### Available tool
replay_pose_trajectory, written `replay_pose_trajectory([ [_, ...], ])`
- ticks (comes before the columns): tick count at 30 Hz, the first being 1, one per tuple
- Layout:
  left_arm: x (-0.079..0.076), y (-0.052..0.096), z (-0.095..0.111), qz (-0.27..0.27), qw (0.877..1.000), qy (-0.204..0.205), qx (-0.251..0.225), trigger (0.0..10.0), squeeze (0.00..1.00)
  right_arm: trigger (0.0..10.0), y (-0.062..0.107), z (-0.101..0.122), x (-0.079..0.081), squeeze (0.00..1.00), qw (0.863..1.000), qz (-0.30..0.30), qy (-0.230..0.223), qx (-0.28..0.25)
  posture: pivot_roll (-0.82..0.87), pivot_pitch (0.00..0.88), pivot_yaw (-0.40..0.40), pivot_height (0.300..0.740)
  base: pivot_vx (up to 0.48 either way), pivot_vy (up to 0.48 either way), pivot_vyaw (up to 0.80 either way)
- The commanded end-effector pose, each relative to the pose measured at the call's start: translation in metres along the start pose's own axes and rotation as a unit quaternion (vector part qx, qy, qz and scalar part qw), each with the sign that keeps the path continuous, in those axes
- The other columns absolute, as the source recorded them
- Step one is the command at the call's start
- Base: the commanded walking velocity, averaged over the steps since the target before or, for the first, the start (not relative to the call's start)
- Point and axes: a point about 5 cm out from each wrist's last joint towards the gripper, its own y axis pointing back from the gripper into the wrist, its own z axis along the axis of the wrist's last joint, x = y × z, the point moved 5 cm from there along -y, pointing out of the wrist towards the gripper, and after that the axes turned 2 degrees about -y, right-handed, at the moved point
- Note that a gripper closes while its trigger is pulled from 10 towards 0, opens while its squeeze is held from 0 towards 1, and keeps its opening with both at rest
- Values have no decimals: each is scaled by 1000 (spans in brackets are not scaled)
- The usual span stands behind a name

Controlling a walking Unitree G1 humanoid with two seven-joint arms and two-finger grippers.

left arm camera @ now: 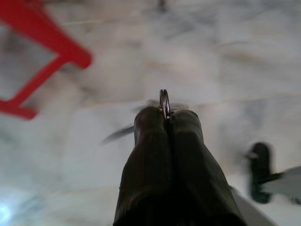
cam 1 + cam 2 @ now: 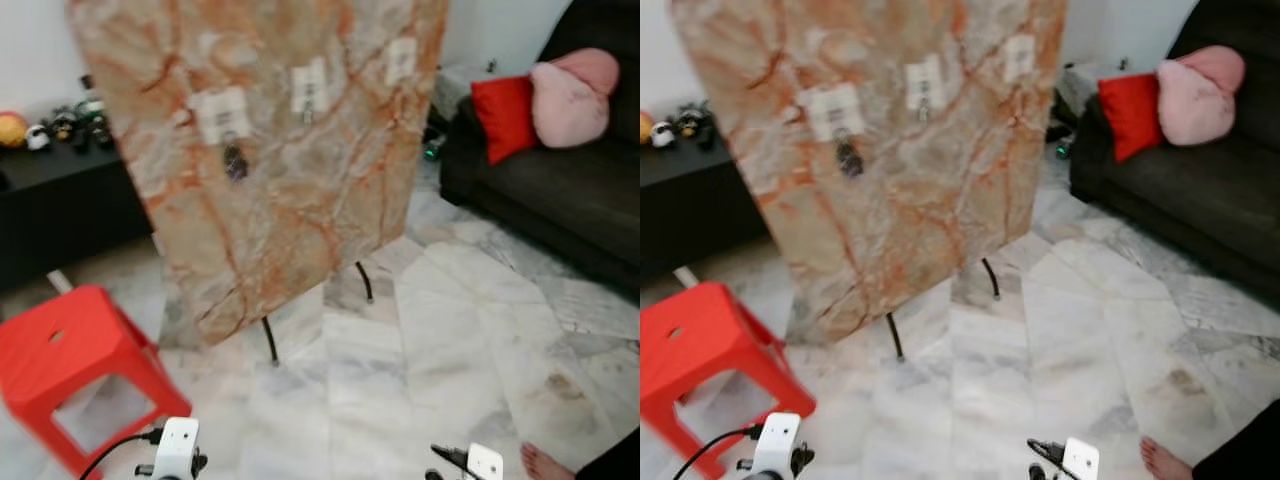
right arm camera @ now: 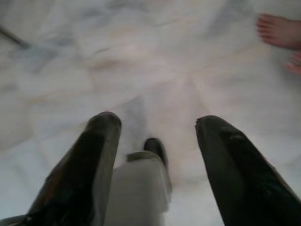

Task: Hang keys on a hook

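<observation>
Presently logged, item by item.

Left gripper (image 1: 166,117): held high over the marble floor (image 2: 470,340), fingers (image 1: 150,141) pressed together, clamping a metal key ring (image 1: 164,102) at the tips; ring standing edge-on above the fingertips, rest of the keys hidden behind the fingers.

Right gripper (image 3: 157,125): also high over the floor, fingers spread wide apart, nothing between them.

Marble-patterned board (image 2: 270,140): tilted, propped on thin black legs (image 2: 269,340), standing on the floor ahead. Three pale hook plates (image 2: 222,112) across the upper part of the board; a small dark item (image 2: 235,163) hanging below the plate nearest the board's left edge, too blurred to identify.

Red plastic stool (image 2: 75,360): on the floor near the board's lower left corner.

Black low cabinet (image 2: 60,200): behind the board's left edge, small objects on top.

Dark sofa (image 2: 560,190): past the board's right edge, carrying a red cushion (image 2: 505,115) and a pink cushion (image 2: 572,95).

Person's bare foot (image 2: 545,463): on the floor beside the right gripper.
</observation>
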Motion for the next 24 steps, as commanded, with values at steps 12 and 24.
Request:
replay_pose_trajectory([
  [12,6,0,2,7,1000,-4,0,10000,0,10000,-1,6,6,0,1000,8,-2,-7,-9,0,-31,740,326,0,0],
  [24,7,1,0,7,1000,-3,1,10000,0,10000,-1,3,5,0,1000,10,1,4,-9,0,-32,740,324,0,-492],
])
